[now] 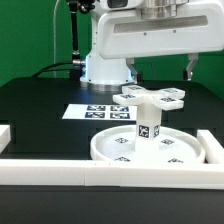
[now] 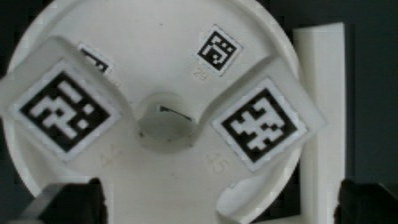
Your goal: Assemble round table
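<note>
Looking from the front, you first meet the white border bars [image 1: 60,165], then the round disc [image 1: 110,150] lying flat on the black table [image 1: 40,100]. Your leg [image 1: 149,127] stands upright on it, the cross-shaped foot [image 1: 152,96] on top. Beyond lies the marker board [image 1: 95,111]; above, the gripper [image 1: 160,68] hangs with fingers apart, clear of the foot.

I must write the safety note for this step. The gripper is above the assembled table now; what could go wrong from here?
1. The cross-shaped foot sits high on the leg, above the round disc. If the gripper descends off-centre, it may tilt this tall stack.
2. In the wrist view both the foot and the dark fingertips show, so the alignment with the foot can be judged.
3. The disc lies near the white border bar; a push could jam it there.
</note>
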